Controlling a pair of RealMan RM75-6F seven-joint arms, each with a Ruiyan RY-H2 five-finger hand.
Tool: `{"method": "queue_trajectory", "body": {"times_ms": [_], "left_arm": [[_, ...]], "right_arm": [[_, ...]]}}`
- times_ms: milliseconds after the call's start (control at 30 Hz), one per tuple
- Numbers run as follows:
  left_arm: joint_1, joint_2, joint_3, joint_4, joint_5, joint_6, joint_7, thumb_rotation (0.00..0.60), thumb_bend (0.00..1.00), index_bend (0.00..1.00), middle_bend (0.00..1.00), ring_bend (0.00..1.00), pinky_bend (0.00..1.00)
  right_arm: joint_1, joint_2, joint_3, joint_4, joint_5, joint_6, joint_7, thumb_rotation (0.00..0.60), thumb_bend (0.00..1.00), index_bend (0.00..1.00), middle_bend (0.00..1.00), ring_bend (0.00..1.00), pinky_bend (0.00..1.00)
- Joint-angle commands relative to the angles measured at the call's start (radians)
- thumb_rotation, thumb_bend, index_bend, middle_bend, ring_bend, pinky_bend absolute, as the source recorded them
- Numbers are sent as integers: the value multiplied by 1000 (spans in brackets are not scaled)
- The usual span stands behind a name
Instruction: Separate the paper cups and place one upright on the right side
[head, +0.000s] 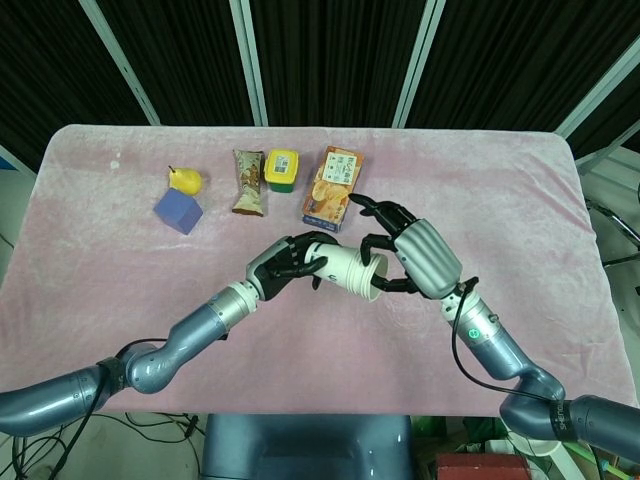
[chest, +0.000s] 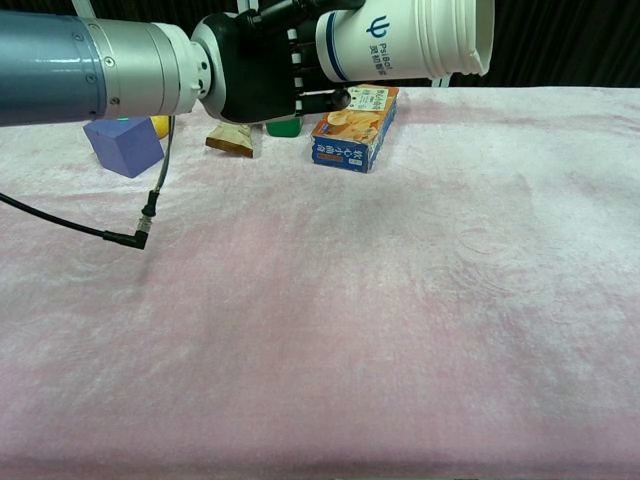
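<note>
A stack of white paper cups (head: 343, 267) with a blue band lies on its side in the air over the middle of the table, its mouth toward the right. My left hand (head: 285, 266) grips the base end; the chest view shows the same left hand (chest: 255, 65) and the cups (chest: 390, 40) at the top edge. My right hand (head: 415, 258) is at the mouth end, its fingers curled around the rim (head: 372, 278) from both sides. The chest view does not show the right hand.
Along the far side of the pink cloth (head: 520, 200) lie a purple cube (head: 178, 211), a yellow pear (head: 185, 180), a snack packet (head: 249, 182), a green tub with a yellow lid (head: 282, 170) and an orange box (head: 333, 186). A black cable (chest: 150, 205) hangs from my left arm.
</note>
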Motion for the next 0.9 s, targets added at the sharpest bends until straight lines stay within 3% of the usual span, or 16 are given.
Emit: {"method": "queue_trajectory", "body": {"times_ms": [33,300,633,800,900], "left_arm": [[2,0,-3,-1,2,-3,0,600,507,525,524,383,634],[28,12,-13,-5,11,-21,-7,600,507,525,523,383,634],[96,90,-44,19,35,-66,-13,600,507,524,521,383,634],[103,173,-8,11,92,-91,85,600,507,518,516,383,634],[91,260,48,-10,161,-61,240,600,507,517,515,383,634]], "right_arm": [[-2,4,-3,0,-2,0,3,600,351,862,69,218,175],[-18,25,-9,2,-5,13,16,600,350,872,69,218,175],[-62,91,-39,4,-18,30,80,600,350,876,69,218,175],[-74,140,-80,-4,-28,-15,101,600,350,876,64,217,175],[-69,177,-107,-4,-3,-93,105,600,350,876,63,217,175]]}}
